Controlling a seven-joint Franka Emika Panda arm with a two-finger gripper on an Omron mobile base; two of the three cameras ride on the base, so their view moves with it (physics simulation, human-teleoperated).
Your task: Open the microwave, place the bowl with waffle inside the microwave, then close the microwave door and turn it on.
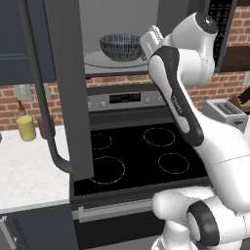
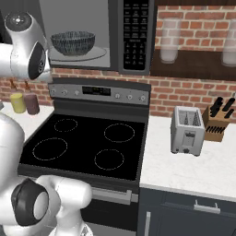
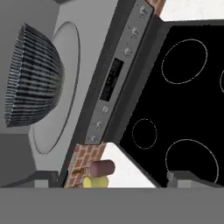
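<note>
Streaked blue-grey round bowl [image 3: 33,74] already on the glass turntable [image 3: 65,78] inside the dark grey microwave [image 2: 115,62], just ahead of the gripper [image 3: 111,179]. Fingers spread, empty. Wide dark door [image 1: 68,88] hanging open beside the arm: risks clipping it when swinging shut, or jolting the bowl. Keypad [image 2: 135,27] lettering too small to read.

Home kitchen, rendered. Shown by: black glass cooktop [image 2: 87,146] with four ringed burners, steel control panel [image 2: 99,92] behind it; over-range microwave [image 2: 134,34] mounted above, its door [image 1: 68,88] swung open; red brick backsplash [image 2: 193,90]; pale speckled countertop [image 2: 203,170] carrying silver toaster [image 2: 186,130] and knife block [image 2: 217,120]; dark cabinets [image 2: 184,214] below; yellow jar [image 1: 26,128] and maroon jar [image 2: 32,103] left of stove.
</note>
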